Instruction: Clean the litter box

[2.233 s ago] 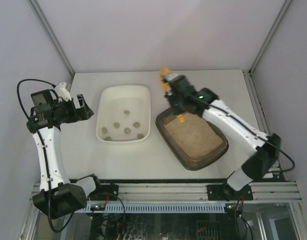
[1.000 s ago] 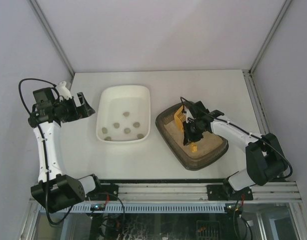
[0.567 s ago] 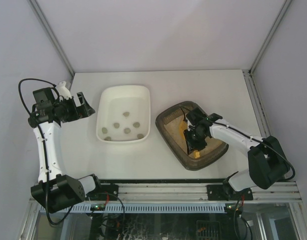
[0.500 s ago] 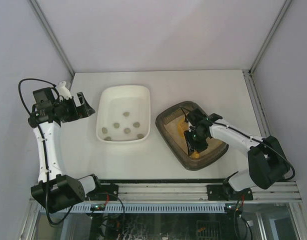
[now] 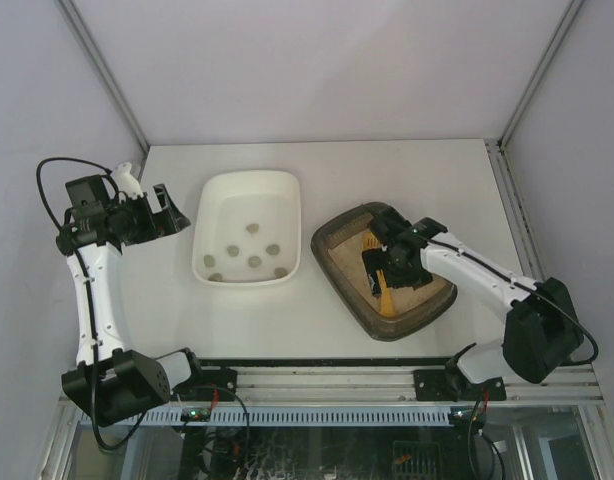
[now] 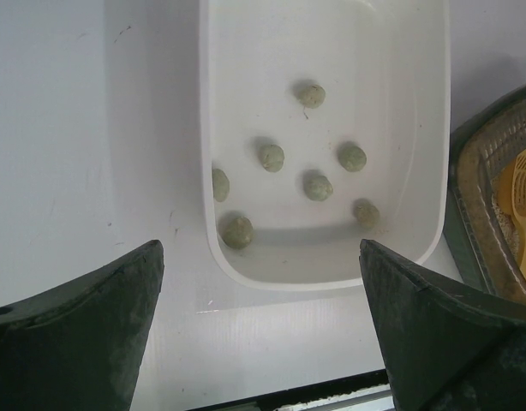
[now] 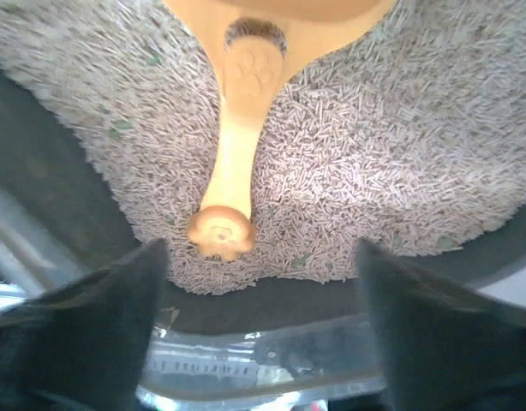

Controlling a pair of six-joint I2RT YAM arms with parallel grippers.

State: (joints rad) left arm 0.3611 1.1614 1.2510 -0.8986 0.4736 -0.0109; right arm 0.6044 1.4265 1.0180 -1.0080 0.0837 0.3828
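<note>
Having just let go, the right gripper [image 5: 389,265] is hovering, jaws apart, directly over the orange scoop [image 7: 236,145]. It is lying on the sand, handle toward the bottom of the frame, in the litter box [image 5: 427,305] at centre right. The left gripper [image 5: 167,212] is waiting open at far left.

- Left arm [image 5: 92,290]: rises upright from its base at 7 o'clock, wrist at 9 o'clock.
- Left gripper [image 5: 172,210]: points toward 3 o'clock, jaws wide apart, holding nothing.
- Right arm [image 5: 477,270]: base at 5 o'clock, forearm stretched toward 10 o'clock.
- Right gripper [image 5: 380,268]: aimed down, jaws spread wide, holding nothing.
</note>
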